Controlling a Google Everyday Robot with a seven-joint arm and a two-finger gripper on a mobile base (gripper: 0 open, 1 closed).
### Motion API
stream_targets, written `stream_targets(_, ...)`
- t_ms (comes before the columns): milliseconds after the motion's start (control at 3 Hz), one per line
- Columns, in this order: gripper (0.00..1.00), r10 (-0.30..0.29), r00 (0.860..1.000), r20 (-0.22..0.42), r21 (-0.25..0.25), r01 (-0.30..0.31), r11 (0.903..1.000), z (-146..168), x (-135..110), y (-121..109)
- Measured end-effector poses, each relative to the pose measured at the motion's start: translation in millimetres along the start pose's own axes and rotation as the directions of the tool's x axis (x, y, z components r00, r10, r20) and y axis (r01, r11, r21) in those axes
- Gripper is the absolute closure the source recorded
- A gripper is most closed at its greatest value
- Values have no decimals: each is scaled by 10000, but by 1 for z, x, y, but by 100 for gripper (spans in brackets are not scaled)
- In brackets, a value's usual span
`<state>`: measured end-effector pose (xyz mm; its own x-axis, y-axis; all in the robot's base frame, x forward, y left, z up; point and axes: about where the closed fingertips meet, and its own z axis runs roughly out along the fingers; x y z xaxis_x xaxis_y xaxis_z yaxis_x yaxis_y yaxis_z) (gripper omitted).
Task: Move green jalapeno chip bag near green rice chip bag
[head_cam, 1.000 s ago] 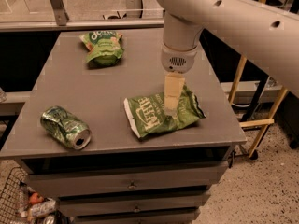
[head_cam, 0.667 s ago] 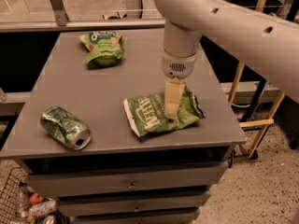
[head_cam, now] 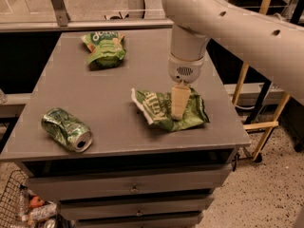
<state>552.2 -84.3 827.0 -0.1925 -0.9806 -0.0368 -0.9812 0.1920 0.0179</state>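
– Claw [head_cam: 179, 112] down on green jalapeno chip bag [head_cam: 154, 108], front right of bench [head_cam: 118, 87]; its grip I cannot tell.
– Pinch crinkled middle firmly, lift low, set beside green rice chip bag [head_cam: 104, 47], back left.

Dim, warm indoor light fell from above on the grey worktop [head_cam: 118, 89]. The pale arm [head_cam: 247, 27] was the brightest surface. The hand [head_cam: 178, 114], set down on the green jalapeno chip bag [head_cam: 152, 106], cast a soft shadow. The crushed can [head_cam: 66, 129] glinted faintly, and the space beneath the worktop lay dark.
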Motion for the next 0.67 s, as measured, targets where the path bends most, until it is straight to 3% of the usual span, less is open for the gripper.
stream_targets(333, 87, 1, 10000, 1, 4, -1, 10000, -3, 0, 0)
stream_targets(667, 100, 0, 10000, 2, 8, 0, 10000, -4, 0, 0)
